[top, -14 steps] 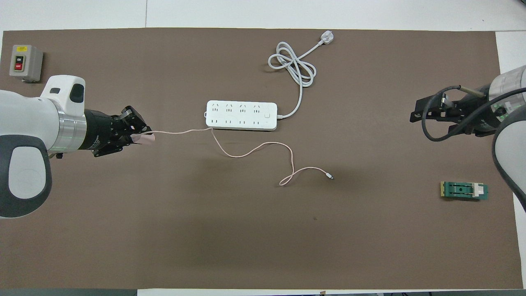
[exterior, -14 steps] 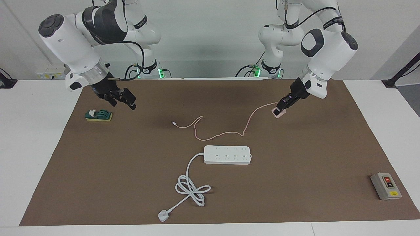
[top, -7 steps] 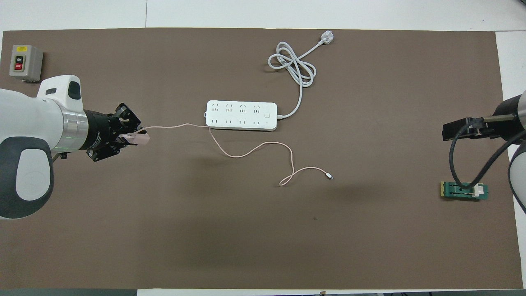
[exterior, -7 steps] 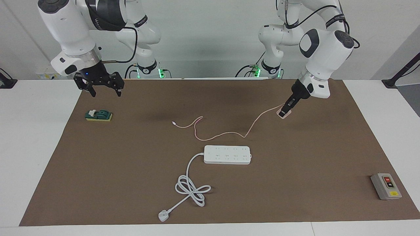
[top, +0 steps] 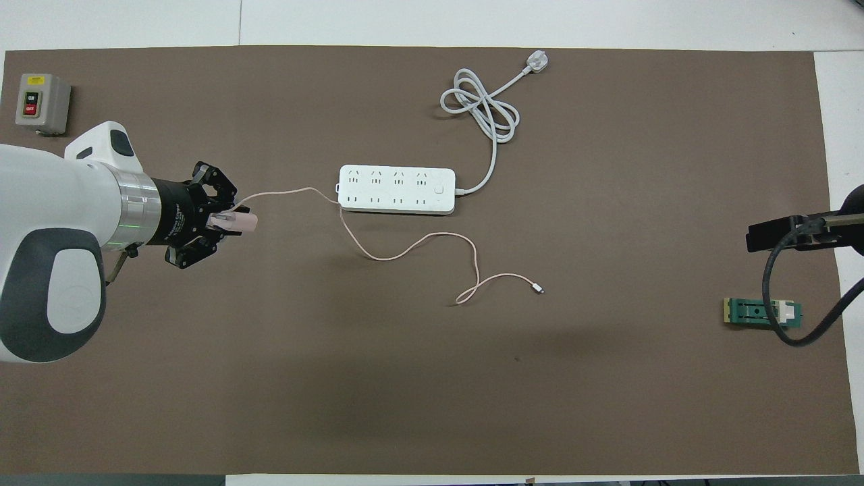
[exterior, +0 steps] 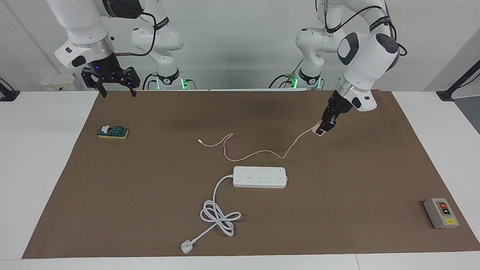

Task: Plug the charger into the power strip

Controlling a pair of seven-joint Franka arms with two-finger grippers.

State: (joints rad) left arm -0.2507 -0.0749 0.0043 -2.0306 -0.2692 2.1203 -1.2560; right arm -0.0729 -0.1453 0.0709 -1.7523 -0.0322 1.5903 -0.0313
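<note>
From across the table, the left gripper [exterior: 324, 127] is clamped on the charger [exterior: 319, 131] above the mat — the power strip [exterior: 260, 176] lies farther from the robots and toward the right arm's end. From overhead, the strip's long axis runs end to end of the table, level with that gripper; the right gripper [exterior: 111, 80] waits open — much farther off.

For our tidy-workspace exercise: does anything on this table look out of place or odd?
Little stands out. The power strip's cord lies in a loose knot, its plug unconnected. The left pincer holds the charger above the mat, its cable trailing.
</note>
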